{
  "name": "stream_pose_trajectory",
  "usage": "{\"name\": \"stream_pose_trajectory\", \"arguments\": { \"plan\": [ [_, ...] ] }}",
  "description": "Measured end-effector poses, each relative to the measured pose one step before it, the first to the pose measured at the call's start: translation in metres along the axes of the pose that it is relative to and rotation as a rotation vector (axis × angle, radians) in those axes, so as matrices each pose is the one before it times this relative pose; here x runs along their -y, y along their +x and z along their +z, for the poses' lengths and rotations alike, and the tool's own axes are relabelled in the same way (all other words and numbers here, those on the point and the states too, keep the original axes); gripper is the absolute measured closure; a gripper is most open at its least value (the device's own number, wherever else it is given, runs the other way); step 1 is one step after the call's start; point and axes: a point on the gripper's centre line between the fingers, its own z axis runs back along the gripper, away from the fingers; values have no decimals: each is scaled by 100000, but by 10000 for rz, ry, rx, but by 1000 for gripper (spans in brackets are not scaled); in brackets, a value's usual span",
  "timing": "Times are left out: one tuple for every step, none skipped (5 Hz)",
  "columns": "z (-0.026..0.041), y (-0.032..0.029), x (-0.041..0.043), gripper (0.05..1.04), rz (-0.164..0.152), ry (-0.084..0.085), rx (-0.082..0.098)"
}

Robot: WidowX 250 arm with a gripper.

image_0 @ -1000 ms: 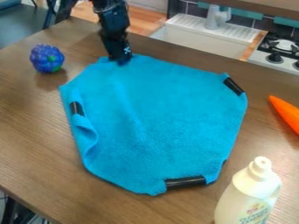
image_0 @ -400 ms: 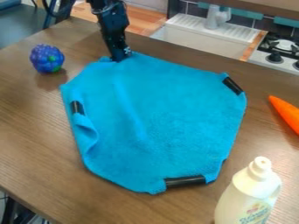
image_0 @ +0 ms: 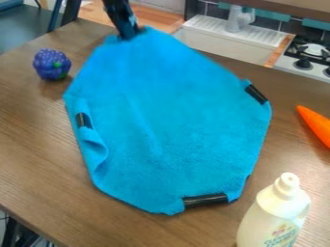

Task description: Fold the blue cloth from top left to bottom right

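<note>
Blue cloth (image_0: pixel 168 116) was raised at its far edge.
The tool (image_0: pixel 129 36) gripped that edge above the counter (image_0: pixel 35 159).

Setting: kitchen. Indicators: white rectangular sink (image_0: pixel 222 46) with ribbed drainboard (image_0: pixel 207 25) and pale grey faucet (image_0: pixel 237 20), beside the black two-finger claw (image_0: pixel 130 36); white stovetop (image_0: pixel 312 72) with black knobs (image_0: pixel 303 63), farther from the claw.

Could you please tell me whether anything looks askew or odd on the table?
The blue cloth's left edge is rumpled, with a raised fold below its black strip. I see no spill.
</note>
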Motion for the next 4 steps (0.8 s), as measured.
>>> {"name": "stream_pose_trajectory", "arguments": {
  "plan": [
    [2018, -504, 3416, 1033, -576, -485, 296],
    [4, -730, 4416, 1033, -856, -504, -203],
    [-528, -1167, 3423, 1033, -576, 16, -313],
    [240, -329, 3096, 1033, -447, -61, -190]
  ]
}}
